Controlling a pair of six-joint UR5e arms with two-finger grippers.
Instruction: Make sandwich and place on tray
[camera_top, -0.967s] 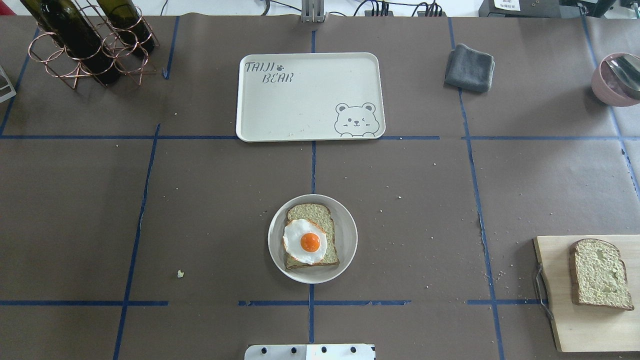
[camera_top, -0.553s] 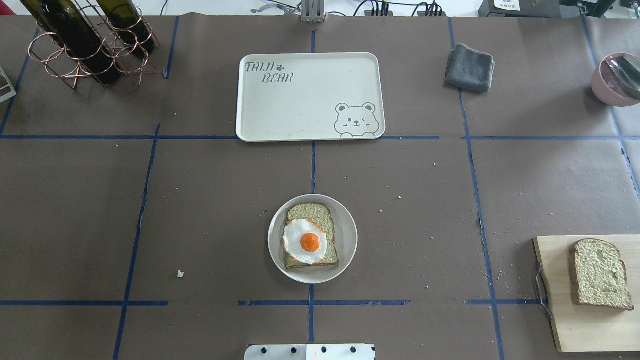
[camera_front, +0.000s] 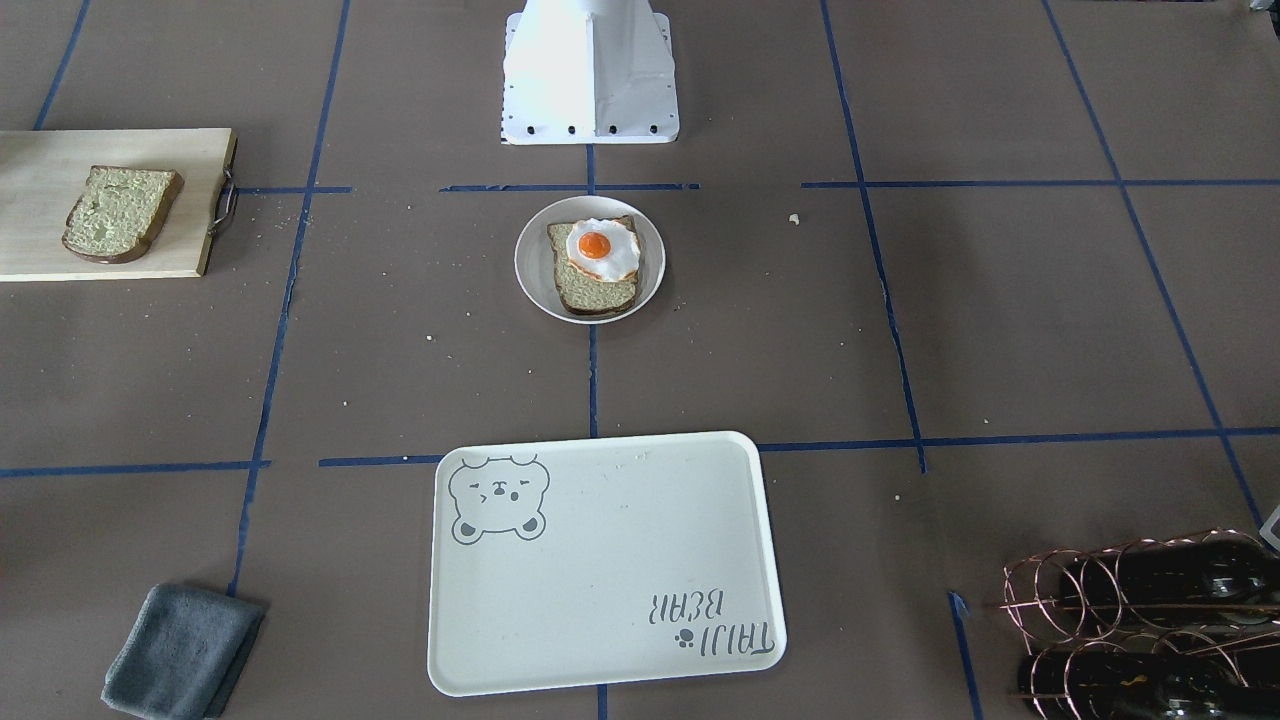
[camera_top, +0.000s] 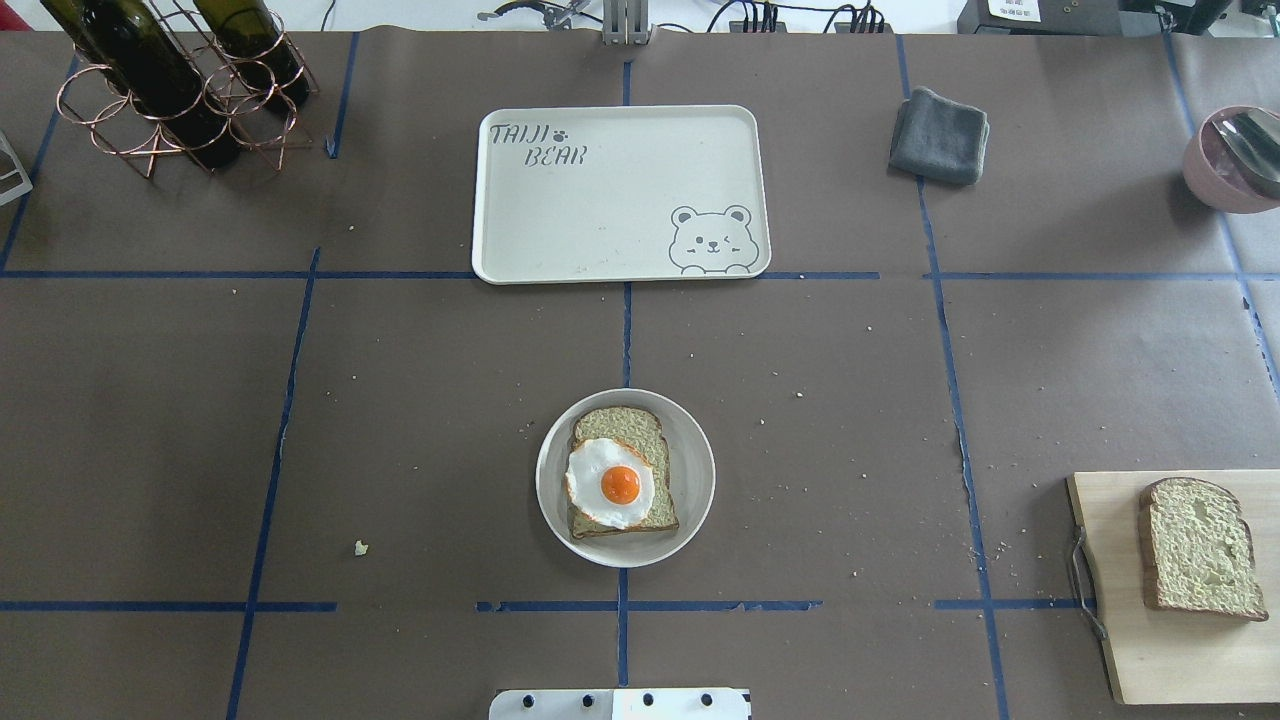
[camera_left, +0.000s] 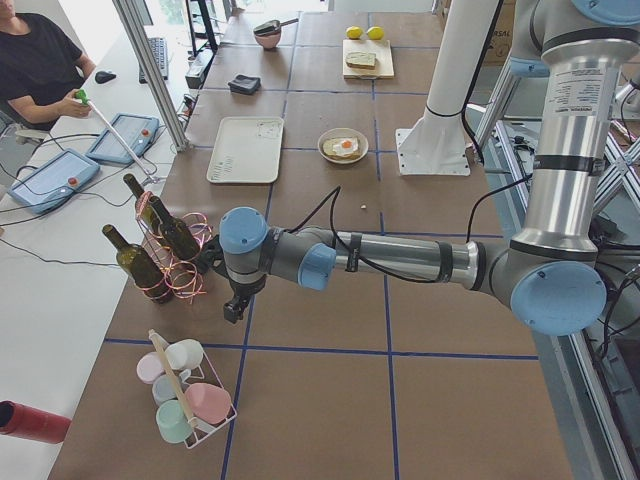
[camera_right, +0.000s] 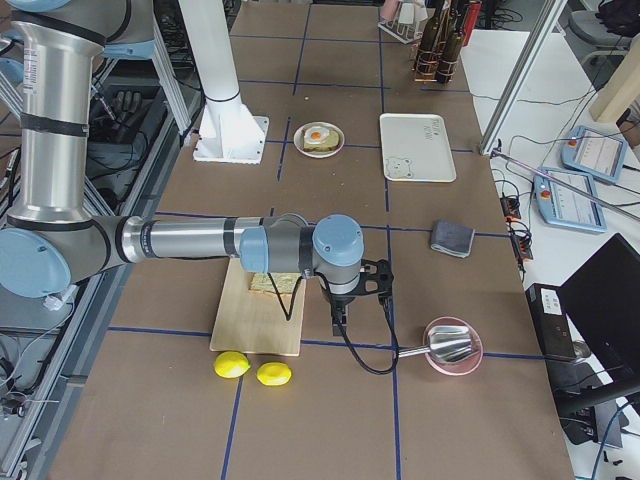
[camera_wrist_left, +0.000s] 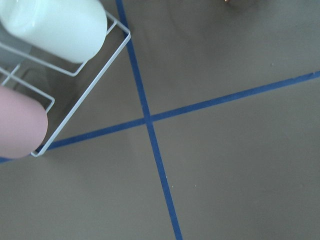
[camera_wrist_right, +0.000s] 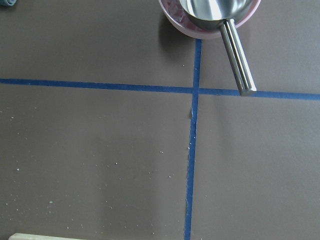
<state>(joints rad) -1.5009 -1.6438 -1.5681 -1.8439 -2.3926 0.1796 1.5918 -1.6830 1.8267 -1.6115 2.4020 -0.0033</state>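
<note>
One bread slice lies on a small round white plate in the table's middle, with the fried egg on top. The second bread slice lies on a wooden cutting board at the right. The cream bear tray sits empty beyond the plate. My left gripper hangs by the bottle rack, far left of the plate. My right gripper hangs beside the cutting board. They show only in the side views, and both are open.
A copper rack with wine bottles stands at the far left. A grey cloth and a pink bowl with a metal scoop are at the far right. A wire rack of mugs and two lemons lie toward the table ends.
</note>
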